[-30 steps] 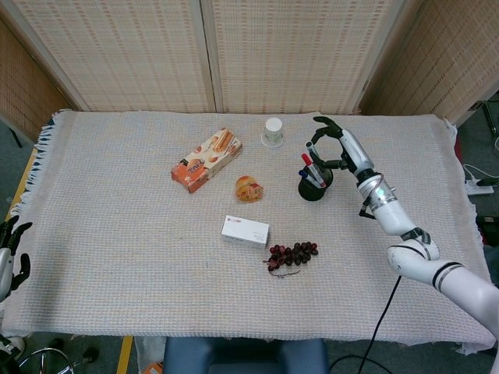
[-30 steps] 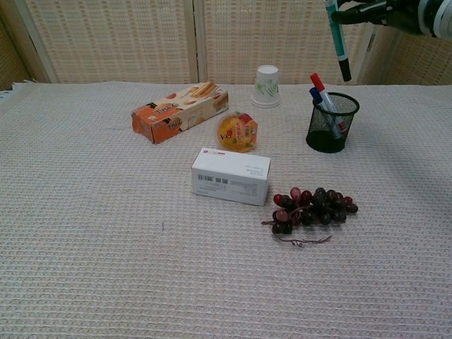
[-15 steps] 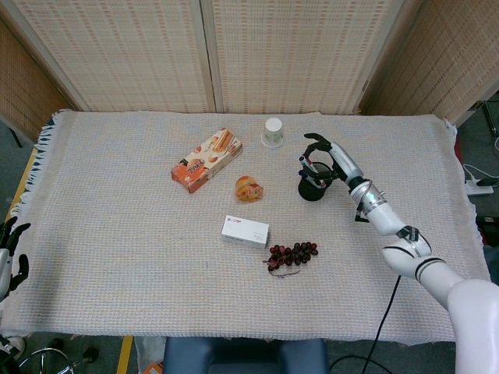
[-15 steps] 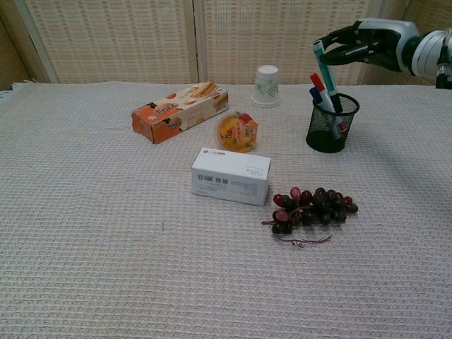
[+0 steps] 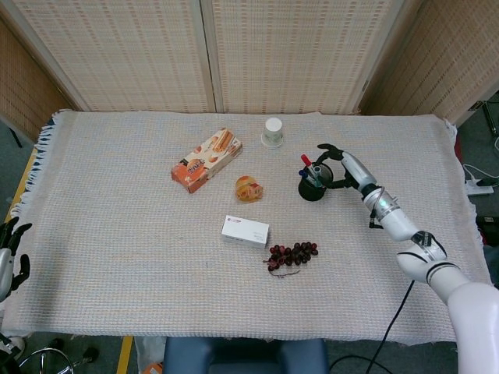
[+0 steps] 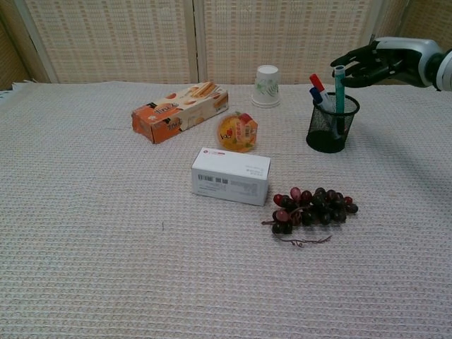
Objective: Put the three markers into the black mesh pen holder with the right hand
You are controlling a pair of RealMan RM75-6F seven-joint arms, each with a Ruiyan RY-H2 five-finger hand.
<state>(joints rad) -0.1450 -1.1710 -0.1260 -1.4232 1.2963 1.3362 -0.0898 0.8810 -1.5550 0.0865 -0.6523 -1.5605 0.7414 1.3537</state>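
Observation:
The black mesh pen holder (image 6: 330, 123) (image 5: 313, 187) stands right of centre on the woven cloth. Three markers stand in it: a red-capped one (image 6: 316, 82), a blue-capped one (image 6: 314, 94) and a teal one (image 6: 340, 88) that stands nearly upright. My right hand (image 6: 381, 58) (image 5: 337, 165) hovers just right of the holder's top, fingers spread beside the teal marker's cap and holding nothing that I can see. Low at the left edge of the head view my left hand (image 5: 9, 253) hangs off the table, fingers apart.
A paper cup (image 6: 267, 86) stands behind and left of the holder. An orange biscuit box (image 6: 180, 111), an orange jelly cup (image 6: 238, 132), a white carton (image 6: 231, 176) and a bunch of dark grapes (image 6: 313, 207) lie to the holder's left and front.
The right hand came down with the teal marker, lowered it into the holder, and has drawn back to the right with its fingers spread. The marker now stands lower, in the holder.

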